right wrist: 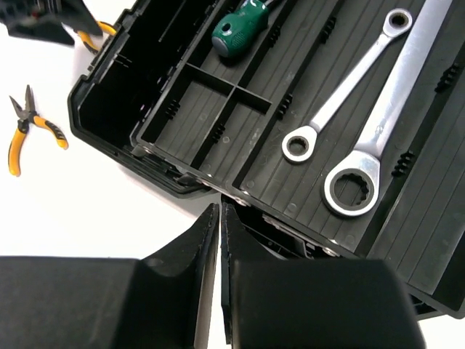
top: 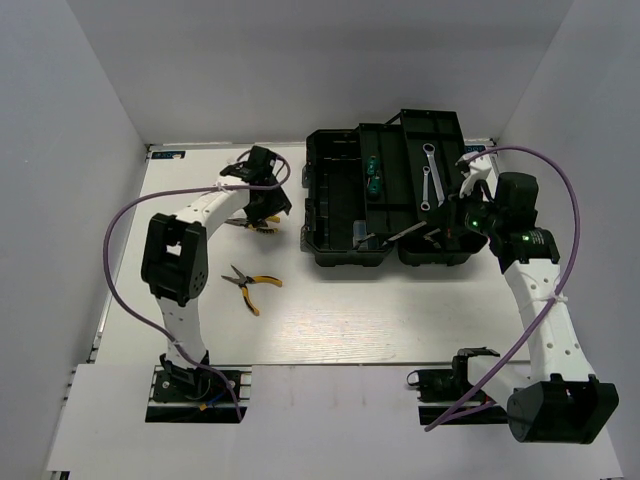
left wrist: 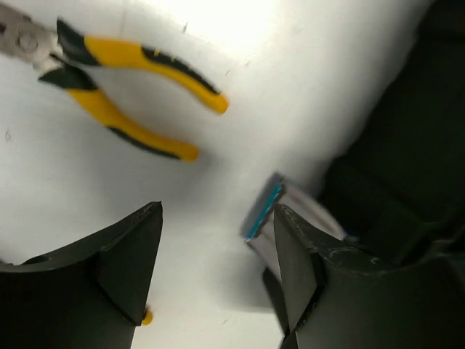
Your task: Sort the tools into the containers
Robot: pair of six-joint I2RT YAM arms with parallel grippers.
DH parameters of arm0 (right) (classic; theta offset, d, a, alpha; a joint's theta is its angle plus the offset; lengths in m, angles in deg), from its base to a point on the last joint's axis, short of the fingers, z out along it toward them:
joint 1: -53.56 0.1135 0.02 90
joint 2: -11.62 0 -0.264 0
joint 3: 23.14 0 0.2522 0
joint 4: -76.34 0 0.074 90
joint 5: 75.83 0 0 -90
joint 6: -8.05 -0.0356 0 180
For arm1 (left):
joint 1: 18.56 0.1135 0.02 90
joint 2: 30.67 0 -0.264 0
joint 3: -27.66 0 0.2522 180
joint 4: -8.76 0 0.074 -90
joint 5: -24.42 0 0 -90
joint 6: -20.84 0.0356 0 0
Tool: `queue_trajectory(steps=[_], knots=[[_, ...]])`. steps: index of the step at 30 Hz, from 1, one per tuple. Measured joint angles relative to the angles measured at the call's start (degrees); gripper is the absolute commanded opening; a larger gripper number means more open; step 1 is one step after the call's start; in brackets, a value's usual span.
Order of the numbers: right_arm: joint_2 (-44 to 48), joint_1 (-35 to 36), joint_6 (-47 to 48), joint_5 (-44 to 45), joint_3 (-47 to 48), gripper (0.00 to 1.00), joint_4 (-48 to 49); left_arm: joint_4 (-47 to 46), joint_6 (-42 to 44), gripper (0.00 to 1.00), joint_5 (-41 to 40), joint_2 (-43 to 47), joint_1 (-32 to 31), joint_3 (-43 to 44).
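Observation:
The black toolbox (top: 335, 215) stands open at the back right. Its tray (right wrist: 218, 123) holds two silver wrenches, one long (right wrist: 396, 109) and one short (right wrist: 341, 105), and two green screwdrivers (top: 372, 176); one of them (right wrist: 236, 33) shows in the right wrist view. One pair of yellow-and-black pliers (top: 255, 226) lies under my left gripper (top: 262, 205) and also shows in the left wrist view (left wrist: 131, 87). My left gripper (left wrist: 218, 211) is open and empty above the table, beside those pliers. The other pliers (top: 248, 286) lie nearer on the table. My right gripper (right wrist: 219, 209) is shut and empty at the toolbox's front edge.
White walls close in the table at the back and on both sides. A silver latch (left wrist: 263, 214) on the toolbox's left side sits close to my left gripper's right finger. Purple cables loop off both arms. The second pliers show at the left of the right wrist view (right wrist: 25, 131).

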Motion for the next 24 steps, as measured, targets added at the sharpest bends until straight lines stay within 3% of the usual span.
queue_trajectory(steps=[10, 24], knots=[[0.26, 0.07, 0.00, 0.79, -1.27, 0.12, -0.02, 0.46, -2.75, 0.73, -2.93, -4.81, 1.92, 1.64], [0.39, 0.63, 0.00, 0.72, -1.31, 0.17, -0.04, 1.22, -3.69, 0.70, -6.08, -4.87, 2.69, -0.59]])
